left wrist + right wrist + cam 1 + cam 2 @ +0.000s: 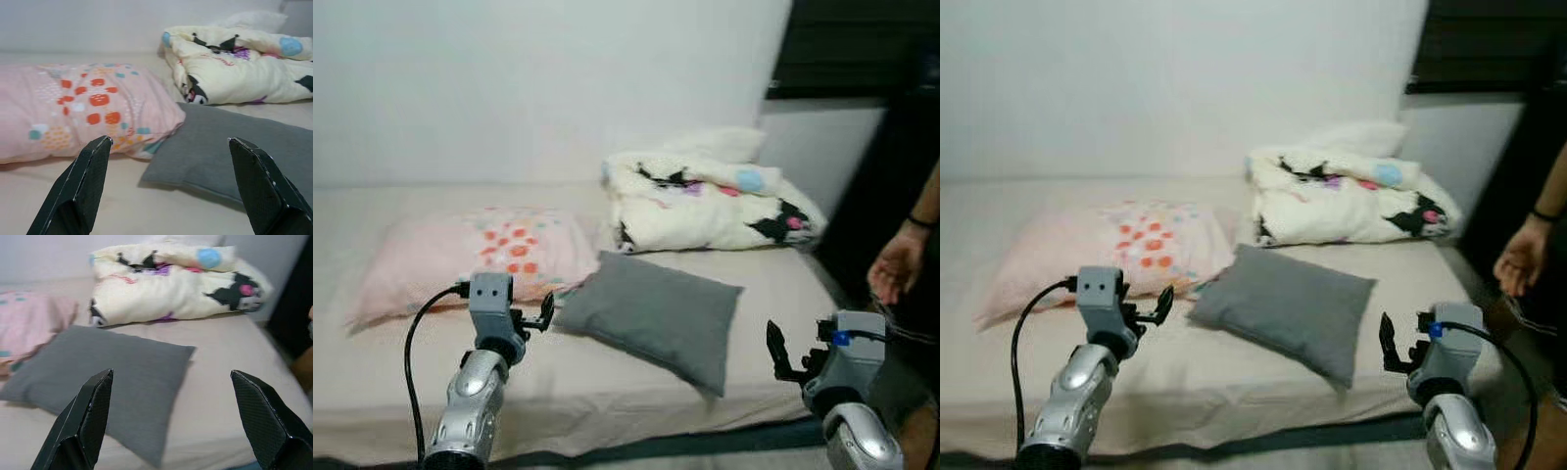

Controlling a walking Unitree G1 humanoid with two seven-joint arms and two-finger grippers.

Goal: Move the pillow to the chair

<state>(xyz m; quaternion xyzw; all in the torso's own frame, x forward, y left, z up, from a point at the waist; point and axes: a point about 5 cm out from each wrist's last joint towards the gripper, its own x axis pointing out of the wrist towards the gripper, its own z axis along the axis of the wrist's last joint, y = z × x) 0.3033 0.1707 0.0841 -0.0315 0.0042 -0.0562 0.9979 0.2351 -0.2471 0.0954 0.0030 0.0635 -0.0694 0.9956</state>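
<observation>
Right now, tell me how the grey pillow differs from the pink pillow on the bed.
The grey pillow is plain; the pink pillow carries red and teal spots. The grey one lies angled near the bed's front edge, the pink one farther back, to the left. The grey one looks flatter. Both rest on the bed, corners meeting.

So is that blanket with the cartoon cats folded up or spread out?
Folded up. The blanket sits as a thick bundle of stacked layers at the far end of the bed, behind the grey pillow.
</observation>
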